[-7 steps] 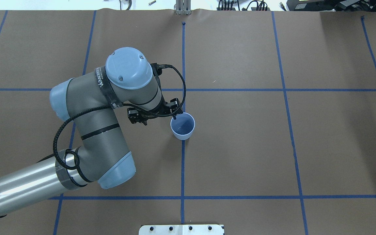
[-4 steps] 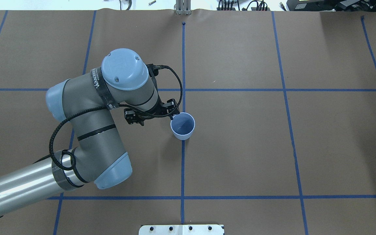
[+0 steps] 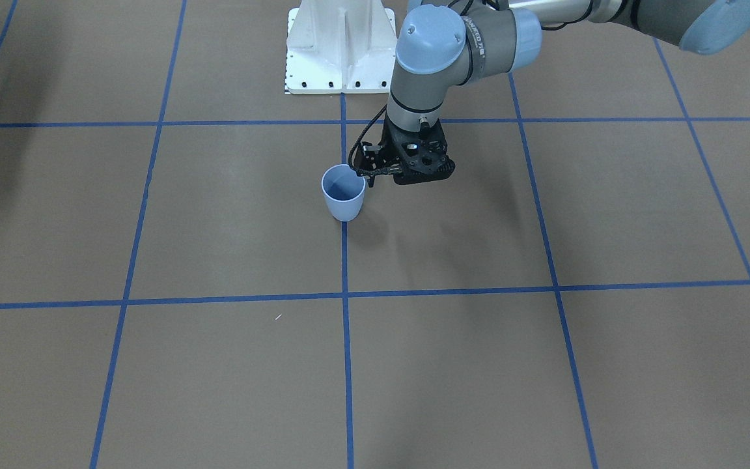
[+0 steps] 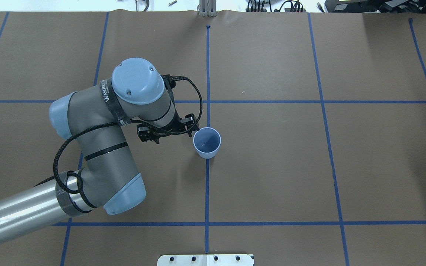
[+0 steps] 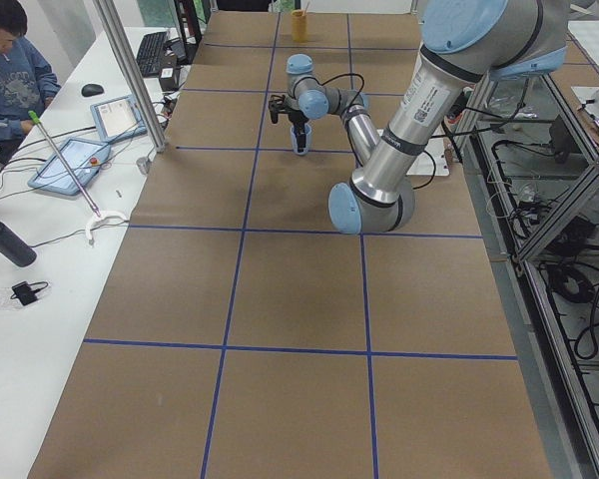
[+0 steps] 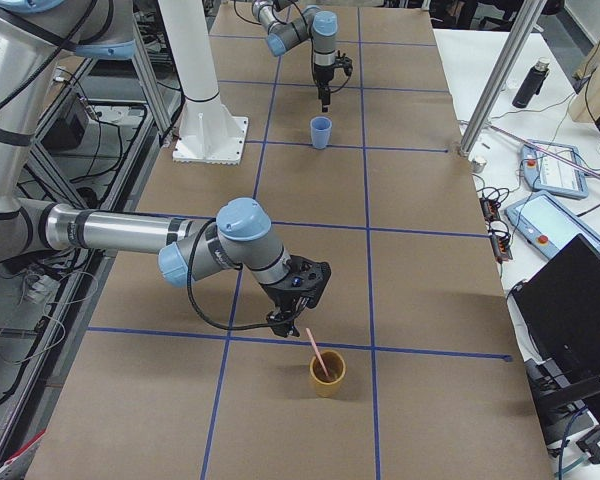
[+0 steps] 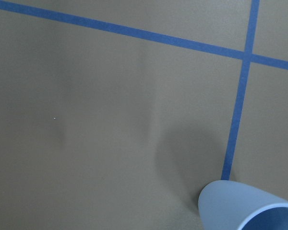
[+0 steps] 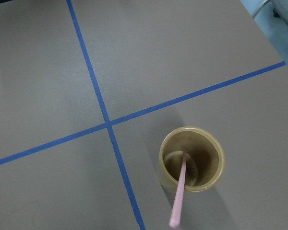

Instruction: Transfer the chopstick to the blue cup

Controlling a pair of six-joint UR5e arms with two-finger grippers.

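Currently the chopstick [image 6: 317, 352] leans in a tan cup [image 6: 328, 385], lower centre of the right-side view, top tipped up-left toward the nearby right gripper [image 6: 280, 322]. Blue cup [image 4: 206, 154] sits mid-frame overhead by the left gripper [image 4: 193, 130]; both grippers' fingers are open.

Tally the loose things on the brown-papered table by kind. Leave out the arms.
Cups: 2 (blue cup, tan cup)
Chopsticks: 1 (pink chopstick, leaning in the tan cup)
Total: 3
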